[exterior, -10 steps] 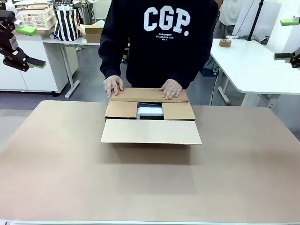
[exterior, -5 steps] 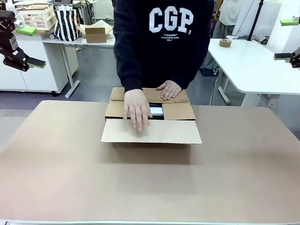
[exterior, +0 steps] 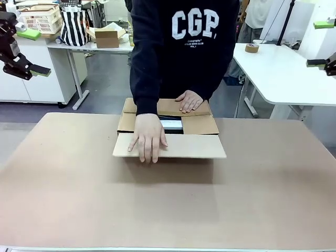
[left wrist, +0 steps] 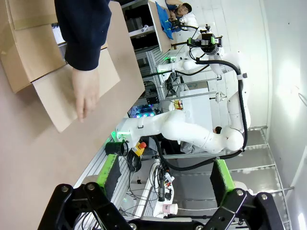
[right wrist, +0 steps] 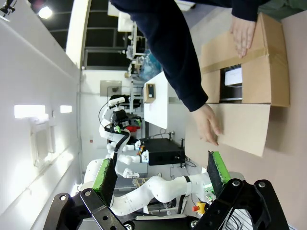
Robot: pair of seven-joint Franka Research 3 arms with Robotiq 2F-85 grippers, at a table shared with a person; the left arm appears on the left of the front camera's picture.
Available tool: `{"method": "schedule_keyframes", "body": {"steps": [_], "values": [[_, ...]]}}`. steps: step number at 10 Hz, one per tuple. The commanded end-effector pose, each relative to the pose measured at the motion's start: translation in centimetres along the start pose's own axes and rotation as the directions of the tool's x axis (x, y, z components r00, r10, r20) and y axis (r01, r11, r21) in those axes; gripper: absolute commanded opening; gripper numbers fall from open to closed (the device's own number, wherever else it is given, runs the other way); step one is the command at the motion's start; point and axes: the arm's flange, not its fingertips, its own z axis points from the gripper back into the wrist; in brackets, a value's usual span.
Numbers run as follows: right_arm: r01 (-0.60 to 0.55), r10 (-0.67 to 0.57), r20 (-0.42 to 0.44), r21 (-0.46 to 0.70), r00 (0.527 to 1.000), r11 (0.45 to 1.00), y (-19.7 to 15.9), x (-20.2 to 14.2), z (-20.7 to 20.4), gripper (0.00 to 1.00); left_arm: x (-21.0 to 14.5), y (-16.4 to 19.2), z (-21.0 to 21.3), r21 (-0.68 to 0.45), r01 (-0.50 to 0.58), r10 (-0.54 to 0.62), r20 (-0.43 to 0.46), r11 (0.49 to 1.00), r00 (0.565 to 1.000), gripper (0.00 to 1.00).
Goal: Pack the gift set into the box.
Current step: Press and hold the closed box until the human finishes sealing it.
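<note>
The box [exterior: 197, 124] stands at the table's far middle, its side flaps folded in. Through the gap between them shows the gift set [exterior: 170, 125], pale-faced with a black edge. One hand of the person [exterior: 148, 138] lies on the near flap, the other hand [exterior: 190, 100] on the far flap. My left gripper [exterior: 35, 52] hangs open, high at the far left, away from the box. My right gripper [exterior: 320, 43] hangs open, high at the far right. The left wrist view has the open left gripper [left wrist: 164, 175] and the box [left wrist: 33, 57]. The right wrist view has the open right gripper [right wrist: 160, 172], the box [right wrist: 273, 62] and the gift set [right wrist: 233, 79].
The brown table [exterior: 168, 205] is bare in front of the box. Behind at the left stand a small carton [exterior: 106, 35], a striped bag [exterior: 73, 26] and a basket [exterior: 39, 18]. A white table at the right carries a tape roll [exterior: 252, 48].
The person has taken one hand off the far flap and reached over the gap to lay it on the near flap. Both grippers have stayed where they were.
</note>
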Motion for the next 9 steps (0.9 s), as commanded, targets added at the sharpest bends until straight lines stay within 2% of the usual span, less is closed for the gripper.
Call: {"method": "schedule_keyframes", "body": {"steps": [1, 9], "values": [[0.015, -0.015, 0.002, 0.023, 1.000, 1.000, 0.37, -0.04, -0.06, 1.00, -0.36, 0.00, -0.12, 0.004, -0.011, 0.011, 0.001, 1.000, 1.000, 1.00], [0.015, -0.015, 0.002, 0.023, 1.000, 1.000, 0.37, -0.04, -0.06, 1.00, -0.36, 0.00, -0.12, 0.004, -0.011, 0.011, 0.001, 1.000, 1.000, 1.00]]}}
